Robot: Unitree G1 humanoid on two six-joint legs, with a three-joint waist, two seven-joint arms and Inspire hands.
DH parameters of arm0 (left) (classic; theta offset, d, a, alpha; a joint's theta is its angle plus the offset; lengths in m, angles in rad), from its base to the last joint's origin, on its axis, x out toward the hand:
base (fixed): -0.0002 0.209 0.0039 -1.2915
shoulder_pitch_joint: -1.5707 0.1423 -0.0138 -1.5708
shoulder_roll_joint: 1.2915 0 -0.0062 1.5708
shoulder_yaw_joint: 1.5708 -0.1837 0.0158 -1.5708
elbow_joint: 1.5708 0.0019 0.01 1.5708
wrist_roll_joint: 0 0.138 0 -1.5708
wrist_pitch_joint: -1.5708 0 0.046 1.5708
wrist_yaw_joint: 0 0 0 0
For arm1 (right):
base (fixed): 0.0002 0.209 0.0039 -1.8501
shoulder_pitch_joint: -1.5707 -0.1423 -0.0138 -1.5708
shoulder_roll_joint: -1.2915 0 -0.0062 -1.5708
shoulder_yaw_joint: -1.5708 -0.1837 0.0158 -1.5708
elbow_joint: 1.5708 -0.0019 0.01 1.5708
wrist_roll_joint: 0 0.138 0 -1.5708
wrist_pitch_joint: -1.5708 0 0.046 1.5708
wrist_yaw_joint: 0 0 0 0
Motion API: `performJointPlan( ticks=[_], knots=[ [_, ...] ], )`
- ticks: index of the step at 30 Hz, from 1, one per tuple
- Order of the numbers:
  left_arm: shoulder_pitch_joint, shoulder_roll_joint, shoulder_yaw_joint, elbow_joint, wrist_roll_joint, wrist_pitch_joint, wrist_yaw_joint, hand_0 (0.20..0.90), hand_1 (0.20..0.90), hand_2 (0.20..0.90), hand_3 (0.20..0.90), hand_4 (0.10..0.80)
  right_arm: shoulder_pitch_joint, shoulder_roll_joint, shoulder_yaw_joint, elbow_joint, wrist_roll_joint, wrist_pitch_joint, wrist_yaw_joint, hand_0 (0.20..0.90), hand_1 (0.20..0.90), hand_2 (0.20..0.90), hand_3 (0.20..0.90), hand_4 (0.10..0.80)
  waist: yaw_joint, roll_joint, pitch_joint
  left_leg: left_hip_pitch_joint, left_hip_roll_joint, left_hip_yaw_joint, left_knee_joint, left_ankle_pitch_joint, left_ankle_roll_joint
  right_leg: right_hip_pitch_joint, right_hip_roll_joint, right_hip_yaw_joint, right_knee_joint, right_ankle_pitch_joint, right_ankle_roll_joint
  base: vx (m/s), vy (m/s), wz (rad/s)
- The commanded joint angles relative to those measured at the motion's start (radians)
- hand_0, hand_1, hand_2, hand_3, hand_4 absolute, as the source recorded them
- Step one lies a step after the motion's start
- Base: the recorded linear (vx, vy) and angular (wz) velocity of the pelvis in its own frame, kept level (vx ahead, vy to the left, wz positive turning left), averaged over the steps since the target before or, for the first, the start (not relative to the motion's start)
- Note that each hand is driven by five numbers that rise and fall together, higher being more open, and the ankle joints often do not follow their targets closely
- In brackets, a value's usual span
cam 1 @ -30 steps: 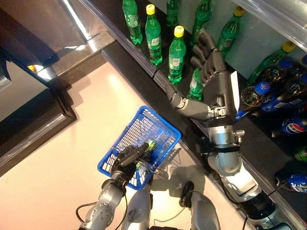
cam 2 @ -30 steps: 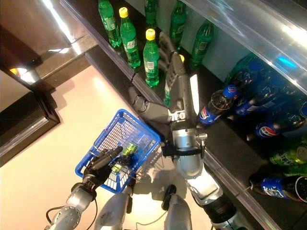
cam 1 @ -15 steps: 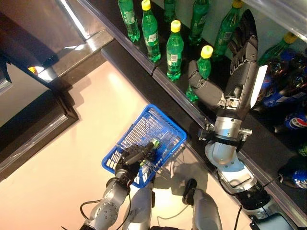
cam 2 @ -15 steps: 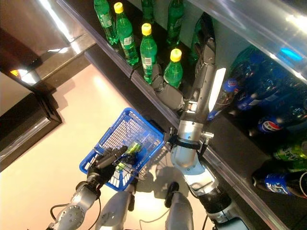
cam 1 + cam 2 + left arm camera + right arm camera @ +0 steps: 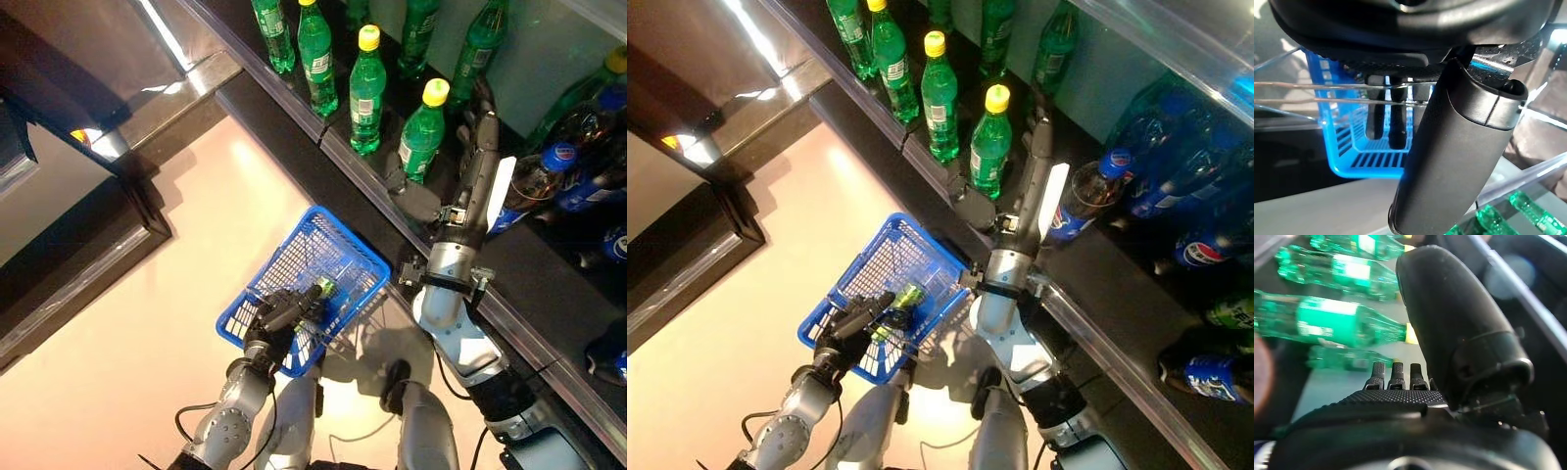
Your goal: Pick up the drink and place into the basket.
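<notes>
Up on the dark shelf [image 5: 343,162], the right hand [image 5: 477,147] is reaching in among the drinks, fingers stretched out straight and apart, closed on nothing. Its fingertips are hard to make out against the black shelf back, and whether they touch a bottle cannot be told. Just beside it stands a green bottle [image 5: 421,132] with a yellow cap, upright; more green bottles [image 5: 363,90] line the shelf toward the left, some cut off at the top edge. Dark cola bottles [image 5: 534,181] lie jumbled on the other side of the hand, partly hidden by it and by glare.

Down low, the left hand [image 5: 277,315] is curled round the handle of the blue basket [image 5: 338,245]; the wrist view shows its fingers [image 5: 1385,122] wrapped over the wire bars. Inside the basket lies something green [image 5: 906,297], half hidden behind that hand, too small to identify for sure.
</notes>
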Motion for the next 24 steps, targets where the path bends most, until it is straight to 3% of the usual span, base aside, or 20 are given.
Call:
performJointPlan(
  ticks=[1,9,24],
  knots=[
    [-0.090,-0.011,0.008,-0.306,0.042,-0.161,-0.090,0.300,0.300,0.300,0.200,0.100,-0.181,0.031,0.010,-0.004,0.009,-0.078,-0.014,0.900,0.900,0.900,0.900,0.800,0.018,-0.034,-0.020,-0.036,-0.045,0.015,0.177,-0.178,0.028,0.129,-0.028,0.058,-0.307,0.181,0.072,-0.041,-0.002,0.12],
    [-0.125,-0.026,-0.011,-0.281,0.059,-0.164,-0.093,0.300,0.300,0.300,0.200,0.100,-0.238,0.059,-0.010,0.127,0.069,-0.098,-0.042,0.900,0.900,0.900,0.900,0.800,0.029,-0.031,0.007,-0.068,-0.050,0.010,0.200,-0.178,0.032,0.104,-0.034,0.052,-0.294,0.187,0.071,-0.020,0.004,0.05],
    [-0.197,-0.048,-0.051,-0.219,0.060,-0.150,-0.078,0.300,0.300,0.300,0.200,0.100,-0.501,-0.005,-0.108,0.459,0.203,-0.117,-0.106,0.900,0.900,0.900,0.900,0.800,0.069,-0.017,0.007,-0.109,-0.064,-0.012,0.229,-0.185,0.034,0.074,-0.045,0.028,-0.269,0.190,0.071,0.011,0.001,0.03]
  ],
)
